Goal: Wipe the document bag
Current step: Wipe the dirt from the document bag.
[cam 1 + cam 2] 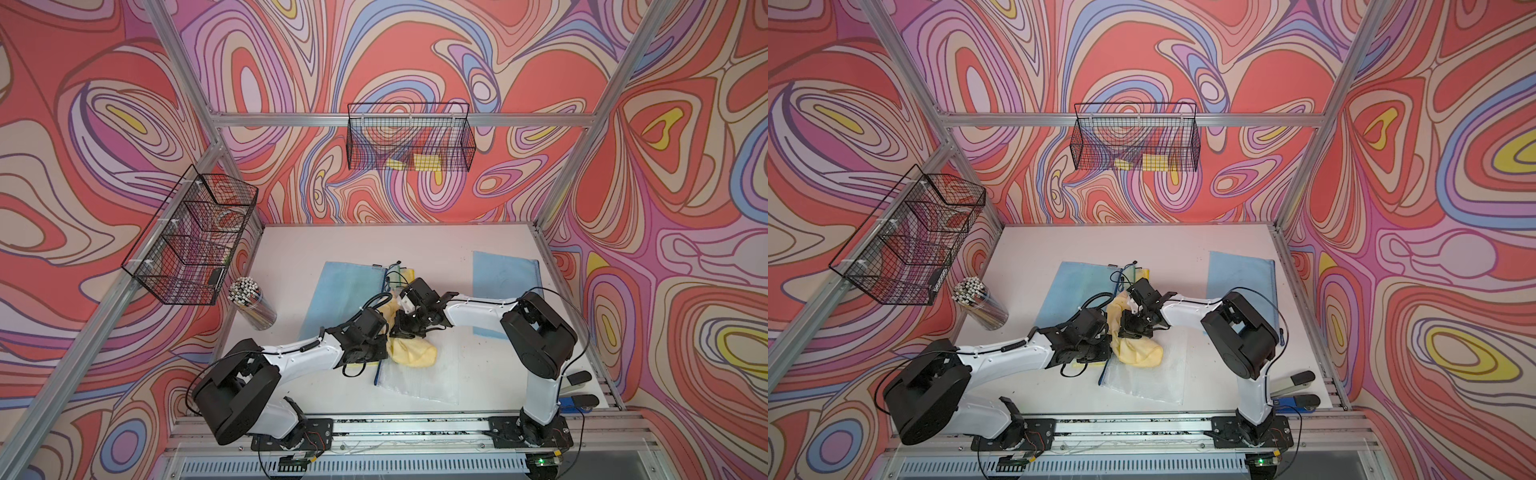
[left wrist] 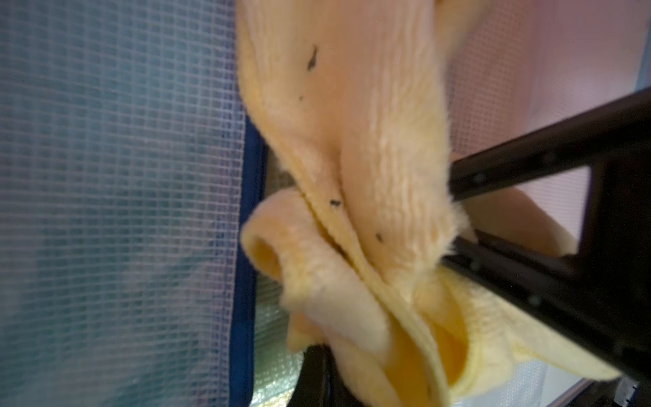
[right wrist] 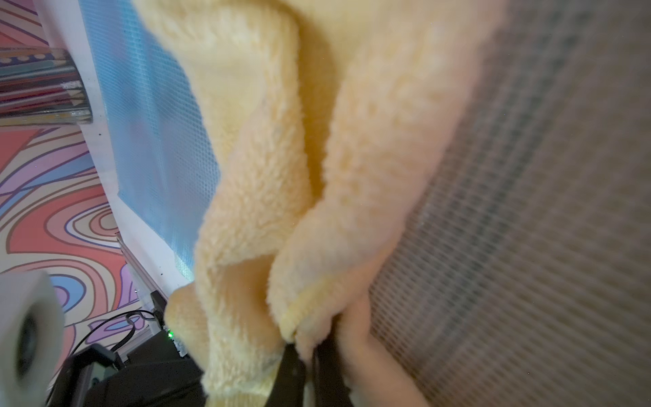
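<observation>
A fluffy yellow cloth [image 1: 415,353] [image 1: 1142,353] is bunched over a clear mesh document bag [image 1: 419,384] [image 1: 1144,384] with a blue zip edge, at the table's front middle. Both arms meet over it. My left gripper [image 1: 386,347] [image 1: 1111,347] is shut at the edge of the mesh bag; one of its black fingers [image 2: 311,380] shows beside the blue zip [image 2: 246,246]. My right gripper [image 1: 399,330] [image 3: 310,356] is shut on a fold of the cloth [image 3: 370,123], and the mesh bag [image 3: 546,211] lies just beneath.
A blue document bag [image 1: 345,291] lies left of the cloth and another [image 1: 505,282] at the right edge. A jar of pens [image 1: 253,305] stands at the left. Wire baskets hang on the left wall [image 1: 195,241] and back wall [image 1: 411,137]. Staplers [image 1: 579,378] lie front right.
</observation>
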Robot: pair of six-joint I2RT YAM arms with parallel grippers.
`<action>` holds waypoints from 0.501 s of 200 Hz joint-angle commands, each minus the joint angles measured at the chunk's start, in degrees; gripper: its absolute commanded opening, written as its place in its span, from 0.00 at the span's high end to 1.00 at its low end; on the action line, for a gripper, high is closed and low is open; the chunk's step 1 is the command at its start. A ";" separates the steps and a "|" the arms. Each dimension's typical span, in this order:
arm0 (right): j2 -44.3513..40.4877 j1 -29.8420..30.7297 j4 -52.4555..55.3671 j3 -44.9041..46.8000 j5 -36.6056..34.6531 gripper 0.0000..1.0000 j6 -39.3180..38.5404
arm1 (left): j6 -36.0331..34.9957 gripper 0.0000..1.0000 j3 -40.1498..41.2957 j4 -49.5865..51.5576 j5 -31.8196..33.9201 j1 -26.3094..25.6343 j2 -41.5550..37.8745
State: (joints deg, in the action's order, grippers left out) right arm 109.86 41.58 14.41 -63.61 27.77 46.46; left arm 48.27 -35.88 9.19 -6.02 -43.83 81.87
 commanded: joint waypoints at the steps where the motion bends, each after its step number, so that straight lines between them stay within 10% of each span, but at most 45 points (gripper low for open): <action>1: 1.25 -2.31 0.31 2.32 -1.64 1.00 1.95 | 0.62 1.00 -2.74 -1.54 2.12 0.06 0.75; 69: -7.99 -27.16 9.25 13.26 -3.42 1.00 -10.99 | 0.65 1.00 -2.27 0.21 3.84 0.06 -0.29; 100: -11.78 -29.44 13.43 10.47 -3.66 1.00 -12.93 | 1.44 1.00 -2.12 0.21 4.65 0.06 -0.04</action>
State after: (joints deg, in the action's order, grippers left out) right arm 99.96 11.55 20.56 -52.23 27.27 37.28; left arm 48.27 -37.93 7.90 -4.16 -43.88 82.21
